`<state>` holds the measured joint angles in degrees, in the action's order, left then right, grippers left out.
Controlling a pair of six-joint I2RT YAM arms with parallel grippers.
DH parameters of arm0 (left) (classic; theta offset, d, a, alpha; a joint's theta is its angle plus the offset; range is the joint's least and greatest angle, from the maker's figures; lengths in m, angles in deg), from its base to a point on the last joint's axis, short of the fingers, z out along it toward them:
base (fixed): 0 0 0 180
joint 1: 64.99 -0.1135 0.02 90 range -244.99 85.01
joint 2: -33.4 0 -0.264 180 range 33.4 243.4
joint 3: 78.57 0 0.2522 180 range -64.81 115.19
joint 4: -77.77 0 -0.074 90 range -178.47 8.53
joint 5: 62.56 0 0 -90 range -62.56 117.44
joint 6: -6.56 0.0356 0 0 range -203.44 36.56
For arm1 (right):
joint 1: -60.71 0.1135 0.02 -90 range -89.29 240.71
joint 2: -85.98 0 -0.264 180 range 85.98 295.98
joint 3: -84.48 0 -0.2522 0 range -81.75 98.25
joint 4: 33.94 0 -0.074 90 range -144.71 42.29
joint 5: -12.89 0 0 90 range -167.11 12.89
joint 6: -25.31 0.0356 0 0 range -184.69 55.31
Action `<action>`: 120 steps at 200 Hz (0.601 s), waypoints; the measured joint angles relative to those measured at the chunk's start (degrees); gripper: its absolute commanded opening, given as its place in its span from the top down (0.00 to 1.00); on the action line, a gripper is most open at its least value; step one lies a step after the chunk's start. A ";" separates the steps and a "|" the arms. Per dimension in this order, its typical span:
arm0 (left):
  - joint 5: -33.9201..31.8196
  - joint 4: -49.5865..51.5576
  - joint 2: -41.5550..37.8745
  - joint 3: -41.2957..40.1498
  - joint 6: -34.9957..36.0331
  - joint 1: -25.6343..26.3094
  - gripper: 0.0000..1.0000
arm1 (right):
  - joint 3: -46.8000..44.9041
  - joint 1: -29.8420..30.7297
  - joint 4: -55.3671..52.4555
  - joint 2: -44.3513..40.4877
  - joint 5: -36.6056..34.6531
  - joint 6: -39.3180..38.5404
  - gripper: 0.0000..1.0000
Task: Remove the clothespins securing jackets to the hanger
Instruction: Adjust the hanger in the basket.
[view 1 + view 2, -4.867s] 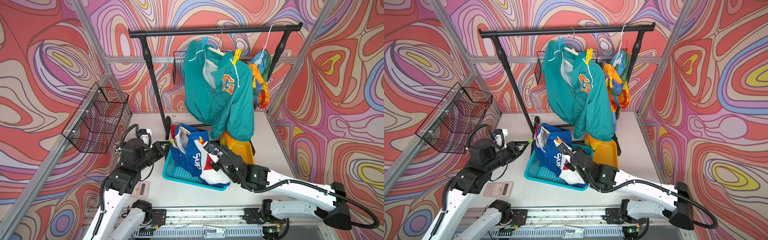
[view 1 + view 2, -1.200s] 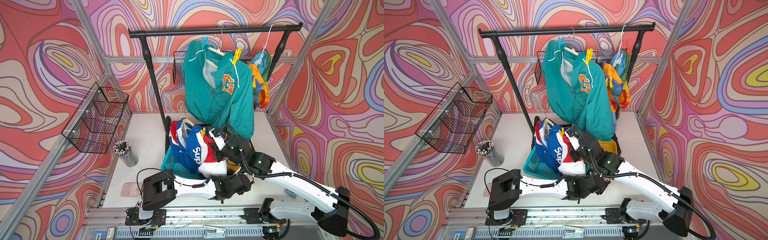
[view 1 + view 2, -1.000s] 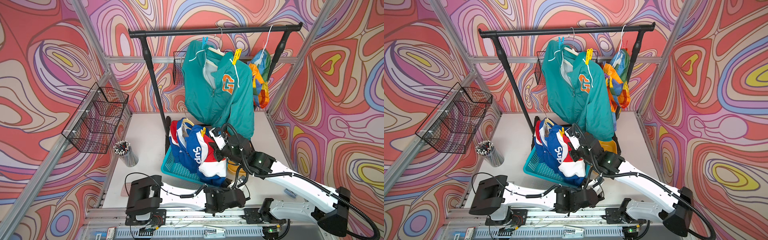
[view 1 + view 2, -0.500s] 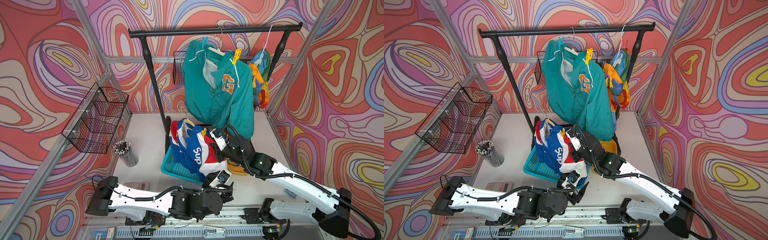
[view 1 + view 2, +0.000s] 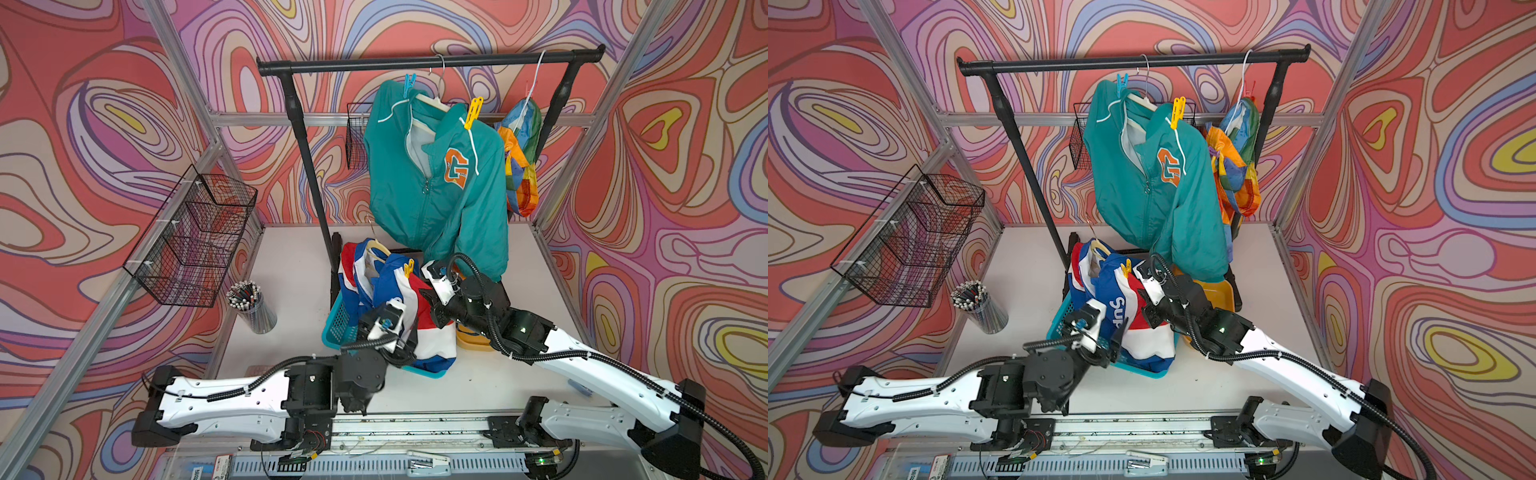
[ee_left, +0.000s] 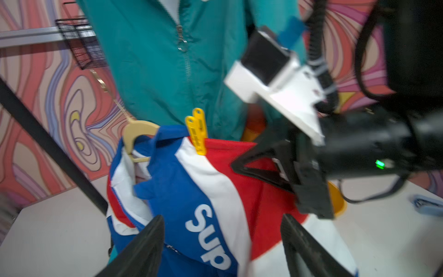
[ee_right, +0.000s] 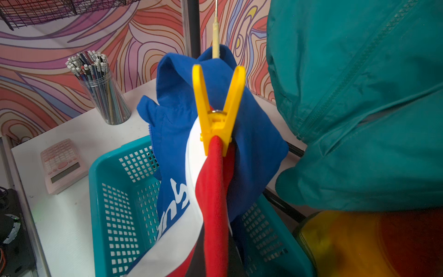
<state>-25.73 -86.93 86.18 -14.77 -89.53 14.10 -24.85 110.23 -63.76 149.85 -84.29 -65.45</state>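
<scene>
Precariously, right claw (image 6: pixel 242 165) clamps the blue-red-white zip jacket (image 6: pixel 167 191); spread left claw (image 6: pixel 221 218), if it yanked the yellow plastic clothespin (image 6: pixel 197 134), could tear fabric free.

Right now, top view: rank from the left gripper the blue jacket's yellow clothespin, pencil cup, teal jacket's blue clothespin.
From the left gripper:
1. yellow clothespin, just ahead on the blue jacket
2. pencil cup, to its left
3. blue clothespin, high at the rail

Yellow clothespin (image 7: pixel 217 120): smooth, glossy plastic. Teal jacket (image 7: pixel 359 96): finely woven cloth, slight sheen (creased). Teal basket (image 7: pixel 112 191): perforated plastic. Worktop (image 7: pixel 67 215): matt white.
</scene>
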 measured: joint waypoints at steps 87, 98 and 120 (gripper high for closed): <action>31.08 7.52 -1.40 9.77 -3.28 -36.02 0.12 | -2.12 -0.07 2.62 -0.79 2.58 0.42 1.00; 35.43 7.43 0.81 10.38 -3.69 -38.10 0.12 | -2.14 -0.07 2.67 -0.79 2.78 0.44 1.00; 43.50 7.45 5.70 11.58 -4.94 -42.14 0.14 | -2.19 -0.07 2.75 -0.81 3.19 0.44 1.00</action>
<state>17.77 -79.48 91.88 -3.19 -94.47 -28.04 -27.04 110.16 -61.01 149.05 -81.09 -65.01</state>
